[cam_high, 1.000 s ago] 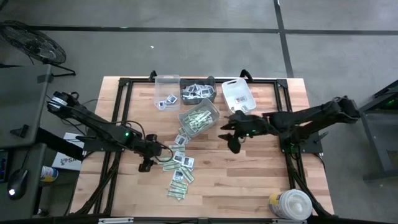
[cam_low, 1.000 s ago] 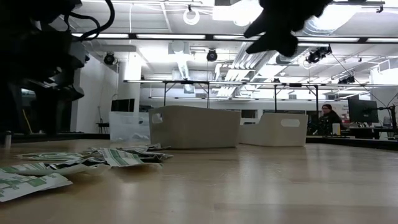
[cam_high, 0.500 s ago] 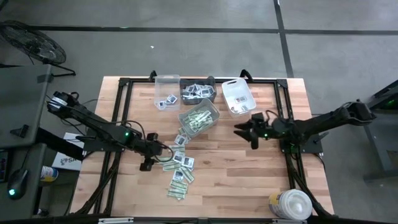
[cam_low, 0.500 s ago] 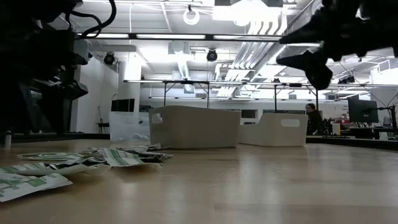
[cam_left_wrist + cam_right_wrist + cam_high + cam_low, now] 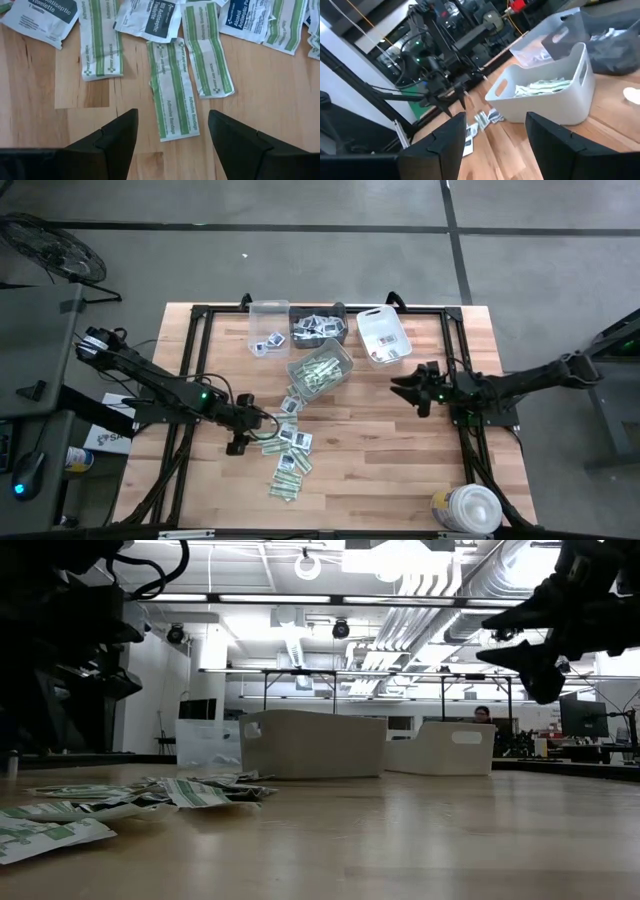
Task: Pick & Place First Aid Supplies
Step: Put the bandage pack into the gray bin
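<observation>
While I hold the left claw (image 5: 171,131) low over the scatter of packets (image 5: 288,442) on the worktop (image 5: 400,470), its two fingers (image 5: 117,135) stand released, spread apart with nothing between them. Straight ahead of the gap lies one green-and-white bandage strip (image 5: 172,89), flat on the wood, its near end reaching in between the fingertips. Its long axis runs roughly along my line of sight, away from the claw, so the fingers straddle it across its narrow width; I judge that a straight drop would pinch it edge to edge, if the flat strip lifts at all. A second strip (image 5: 206,49) lies just beside it, nearly parallel, and another strip (image 5: 100,39) sits further off on the other side of it. Squarish white wipe packets (image 5: 148,20) lie beyond the far end of my strip.

From above, the left claw (image 5: 237,442) sits at the edge of the scatter, which trails out from the white bin of strips (image 5: 320,370). The right claw (image 5: 408,386) hangs in the air well apart from the scatter, on the far side of that bin, fingers spread and empty. So the left arm is plainly the nearer one, and I count this pick as its job.
</observation>
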Available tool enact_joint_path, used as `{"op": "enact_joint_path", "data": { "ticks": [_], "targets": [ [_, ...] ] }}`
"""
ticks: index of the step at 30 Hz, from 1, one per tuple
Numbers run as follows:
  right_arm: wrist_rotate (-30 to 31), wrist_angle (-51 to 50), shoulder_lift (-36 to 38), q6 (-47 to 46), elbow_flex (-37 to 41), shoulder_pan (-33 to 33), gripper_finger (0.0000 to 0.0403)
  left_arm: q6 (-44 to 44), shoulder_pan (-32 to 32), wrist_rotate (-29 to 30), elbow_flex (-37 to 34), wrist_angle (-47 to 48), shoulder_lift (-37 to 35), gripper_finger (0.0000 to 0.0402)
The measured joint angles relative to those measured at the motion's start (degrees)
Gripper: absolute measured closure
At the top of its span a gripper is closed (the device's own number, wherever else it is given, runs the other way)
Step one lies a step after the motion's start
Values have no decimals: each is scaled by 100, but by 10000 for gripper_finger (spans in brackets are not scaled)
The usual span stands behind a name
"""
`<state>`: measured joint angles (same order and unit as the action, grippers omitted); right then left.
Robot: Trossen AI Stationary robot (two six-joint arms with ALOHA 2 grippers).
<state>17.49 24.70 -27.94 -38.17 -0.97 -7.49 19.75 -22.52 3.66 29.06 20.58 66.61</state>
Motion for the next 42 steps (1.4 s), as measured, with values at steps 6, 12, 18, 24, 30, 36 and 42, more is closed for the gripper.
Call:
{"op": "enact_joint_path", "data": {
  "ticks": [6,12,18,24,30,36,42],
  "targets": [
    [162,-706,688,320,1,0,203,-103,0,8,0,0,0,161],
    [34,-1011,894,720,0,0,203,-284,0,-9,0,6,0,161],
    [-252,-1037,892,835,2,-2,203,-282,0,-5,0,-71,0,161],
    [-266,-1035,892,863,0,-2,203,-359,0,-180,2,1,0,161],
    [-266,-1035,889,863,0,-2,203,-647,0,-134,2,487,2,161],
    [-266,-1034,889,863,0,-2,203,-609,0,207,2,503,2,161],
    [-268,-1033,889,863,0,-2,203,-523,0,258,2,483,4,161]
  ]
}}
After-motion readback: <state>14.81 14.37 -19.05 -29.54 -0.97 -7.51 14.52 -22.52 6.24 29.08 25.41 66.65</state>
